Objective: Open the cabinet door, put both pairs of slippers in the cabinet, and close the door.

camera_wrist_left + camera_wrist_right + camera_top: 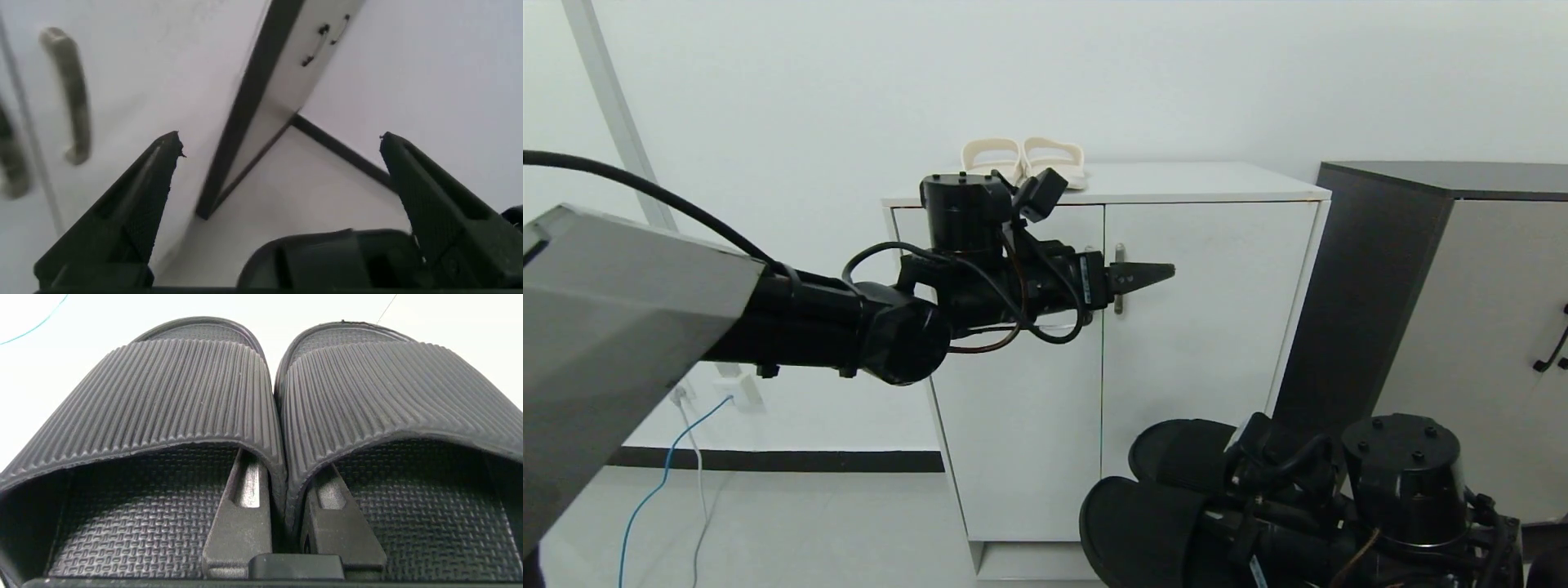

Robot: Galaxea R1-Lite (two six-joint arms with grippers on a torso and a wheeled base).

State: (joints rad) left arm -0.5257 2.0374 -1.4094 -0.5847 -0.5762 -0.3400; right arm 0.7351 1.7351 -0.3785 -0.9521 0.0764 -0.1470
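Premises are presenting as a bare test room or office: a white two-door cabinet [1201, 351] is standing against a plain white wall [809, 82], a dark grey cabinet [1486, 327] sitting just right of it, and a blue cable [667, 469] trailing from a left wall socket [742, 392] onto pale floor [833, 523].

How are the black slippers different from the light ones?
The black slippers are dark; the cream slippers are pale. The black slippers are clamped in the right gripper, low before the cabinet; the cream slippers rest on its top. Both are wide-strapped pairs lying side by side.
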